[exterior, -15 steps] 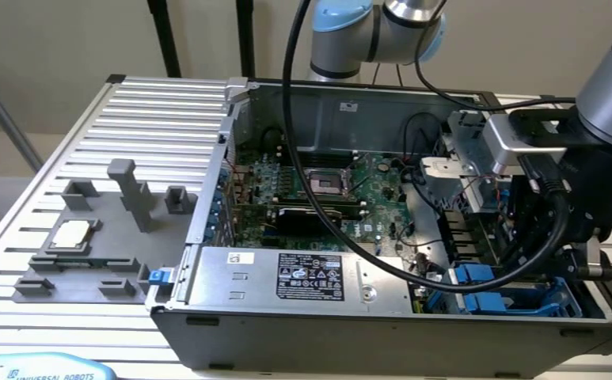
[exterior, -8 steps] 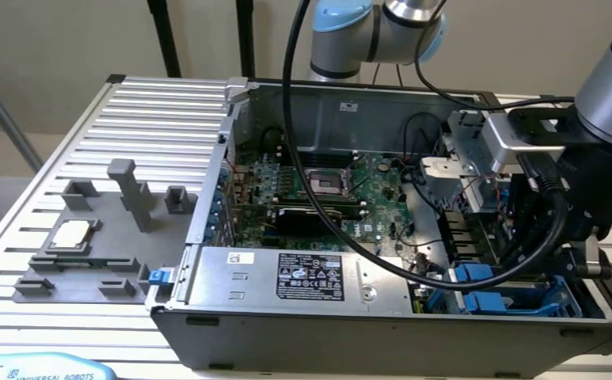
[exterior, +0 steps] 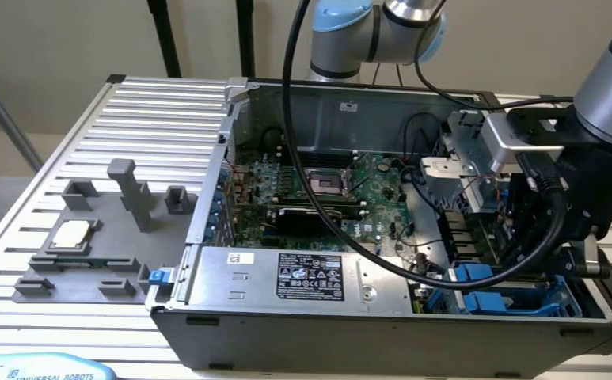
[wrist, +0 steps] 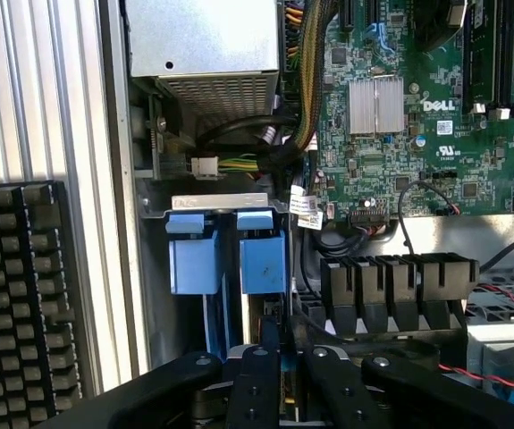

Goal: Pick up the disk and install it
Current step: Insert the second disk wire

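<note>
The gripper [wrist: 281, 375] hangs low over the drive bay in the case [exterior: 284, 332], fingers [wrist: 255, 389] pinched nearly together on the thin edge of the disk [wrist: 262, 259], which stands upright in its bay slot.

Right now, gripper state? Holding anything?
Gripper: jaws closed on the disk, which sits edge-on between them.
</note>
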Controlling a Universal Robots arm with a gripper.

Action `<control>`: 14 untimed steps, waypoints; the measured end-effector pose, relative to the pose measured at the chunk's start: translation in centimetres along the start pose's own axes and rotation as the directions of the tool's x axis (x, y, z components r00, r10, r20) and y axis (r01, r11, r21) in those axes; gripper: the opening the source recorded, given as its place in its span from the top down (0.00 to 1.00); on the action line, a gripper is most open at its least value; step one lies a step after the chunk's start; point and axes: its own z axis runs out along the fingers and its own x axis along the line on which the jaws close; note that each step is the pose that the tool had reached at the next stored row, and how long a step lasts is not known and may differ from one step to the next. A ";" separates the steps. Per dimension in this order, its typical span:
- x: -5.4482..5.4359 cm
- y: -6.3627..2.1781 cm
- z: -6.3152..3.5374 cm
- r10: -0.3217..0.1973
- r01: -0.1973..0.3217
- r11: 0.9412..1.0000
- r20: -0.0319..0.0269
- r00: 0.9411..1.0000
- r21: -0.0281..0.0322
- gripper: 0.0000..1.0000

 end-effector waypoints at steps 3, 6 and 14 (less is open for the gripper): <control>0.0 0.01 0.17 0.000 0.000 1.000 0.000 1.000 0.000 0.84; 0.0 0.02 0.39 0.000 0.000 1.000 0.000 1.000 0.000 0.84; 0.0 0.01 0.39 0.000 0.000 1.000 0.001 1.000 0.000 0.75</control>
